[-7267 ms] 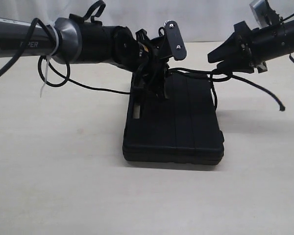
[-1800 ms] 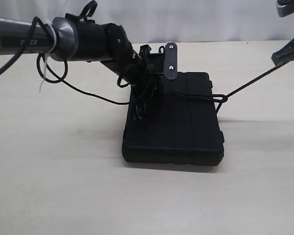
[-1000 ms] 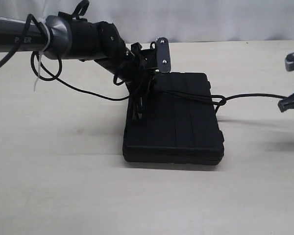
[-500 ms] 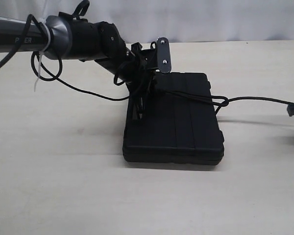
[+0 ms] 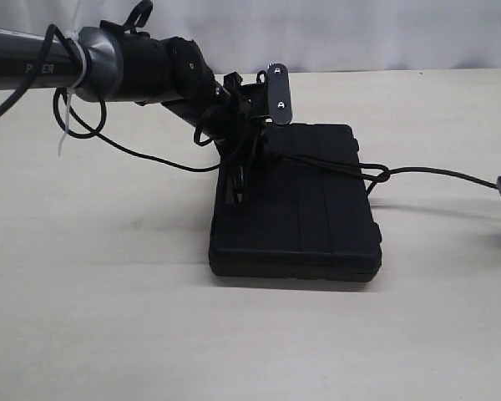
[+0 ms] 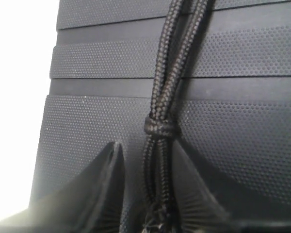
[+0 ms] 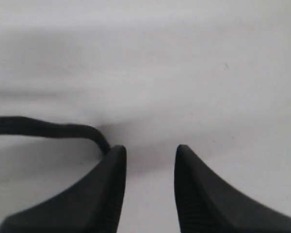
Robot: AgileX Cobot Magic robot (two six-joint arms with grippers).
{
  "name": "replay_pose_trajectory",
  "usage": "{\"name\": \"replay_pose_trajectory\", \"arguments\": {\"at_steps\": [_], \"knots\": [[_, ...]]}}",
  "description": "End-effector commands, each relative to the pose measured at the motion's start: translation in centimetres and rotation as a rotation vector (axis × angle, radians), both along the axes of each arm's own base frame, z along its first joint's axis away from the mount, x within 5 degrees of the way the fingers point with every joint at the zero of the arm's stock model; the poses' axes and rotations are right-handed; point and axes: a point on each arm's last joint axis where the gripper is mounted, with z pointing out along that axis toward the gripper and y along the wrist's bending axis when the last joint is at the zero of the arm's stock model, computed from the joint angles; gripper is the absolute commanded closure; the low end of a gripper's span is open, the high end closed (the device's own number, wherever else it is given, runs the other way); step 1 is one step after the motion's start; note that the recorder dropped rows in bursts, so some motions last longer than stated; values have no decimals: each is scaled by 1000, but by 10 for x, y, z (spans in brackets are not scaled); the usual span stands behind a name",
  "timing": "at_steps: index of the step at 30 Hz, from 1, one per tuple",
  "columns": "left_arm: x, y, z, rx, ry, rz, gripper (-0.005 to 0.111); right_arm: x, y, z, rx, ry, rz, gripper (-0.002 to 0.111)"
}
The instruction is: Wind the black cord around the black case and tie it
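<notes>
Setting: a pale tabletop (image 5: 108, 326) in front of a plain white backdrop (image 5: 334, 33).
Left gripper (image 6: 147, 145): it sits at about 11 o'clock of the case. Its fingers are spread, and the doubled strand runs between them with a gap on each side.
Black case (image 5: 309, 217): it lies flat at mid-table with its ribbed lid up.
Black cord (image 6: 161, 92): from the left gripper it runs across the lid towards 3 o'clock. Its small knot (image 6: 160, 127) is just ahead of the fingertips.
Loop (image 5: 377, 173): a small loop sits at the case's 2 o'clock edge. From there a single slack strand trails on towards 3 o'clock.
Right gripper (image 7: 150, 150): low over bare table, its fingers parted with nothing between them. The cord reaches the outer side of one finger (image 7: 109, 174).
Step in hand: probably snugging the tie.
Doing it well: close the left fingers on the strand behind the knot before you pull. Get a firm hold on the free end with the right, then draw it level towards 3 o'clock so the case does not tip.
Hidden: you cannot tell whether the cord is caught deeper between the left fingers. The right gripper is cut off at the frame edge in the exterior view. The underside wrap is out of sight. The thin black line at 9 o'clock could be either arm cable or cord.
</notes>
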Motion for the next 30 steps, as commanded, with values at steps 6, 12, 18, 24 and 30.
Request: {"name": "replay_pose_trajectory", "arguments": {"at_steps": [6,12,18,24,30], "knots": [[0,1,2,-11,-1,16,73,19,48,3,36,-7,295,67],[0,1,2,-11,-1,16,73,22,38,-17,-54,44,270,56],[0,1,2,-11,-1,16,73,18,22,-48,-227,269,307,88],[0,1,2,-11,-1,16,73,22,8,-42,-428,282,304,104],[-1,1,1,-2,10,5,73,21,2,-50,-517,371,340,104]]}}
